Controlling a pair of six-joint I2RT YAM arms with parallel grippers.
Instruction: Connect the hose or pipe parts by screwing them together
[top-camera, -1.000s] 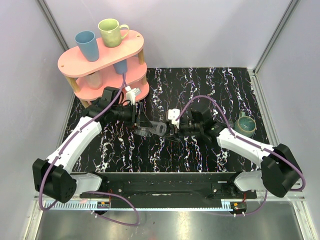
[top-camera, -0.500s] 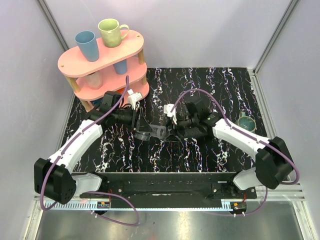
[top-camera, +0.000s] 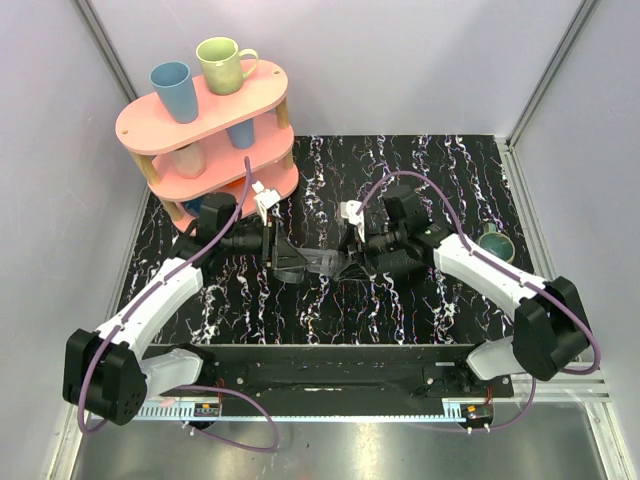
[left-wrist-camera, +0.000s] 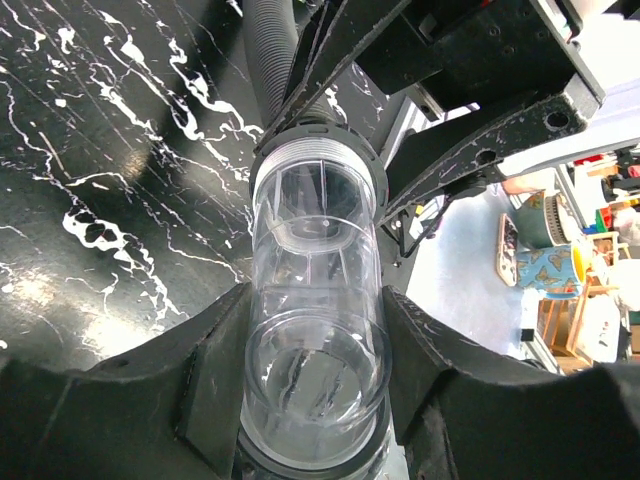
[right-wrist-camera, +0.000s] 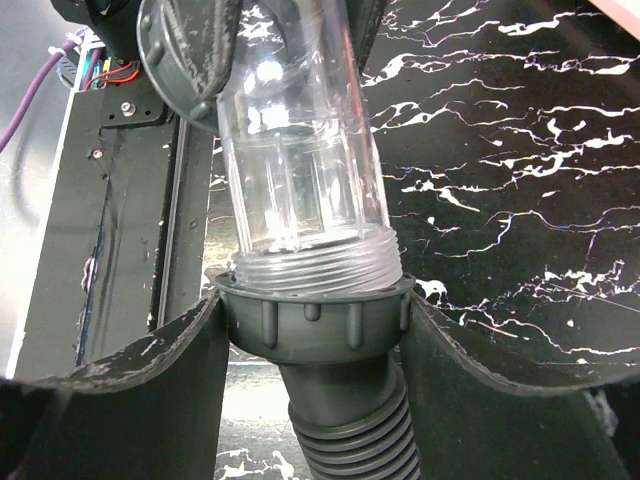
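L pincer (left-wrist-camera: 315, 305) clamps fitting (left-wrist-camera: 316, 225); R pincer (right-wrist-camera: 314, 312) clamps hose collar (right-wrist-camera: 300, 330); threads (right-wrist-camera: 312, 262) visible wrist-cam only.

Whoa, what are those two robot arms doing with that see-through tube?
They are joining two pipe parts. The left arm has its jaws shut on the clear tube. The right arm grips the grey collar on the end of the ribbed hose. The tube's threaded end sits in the collar's mouth with some thread showing, so it does not look fully screwed in yet.
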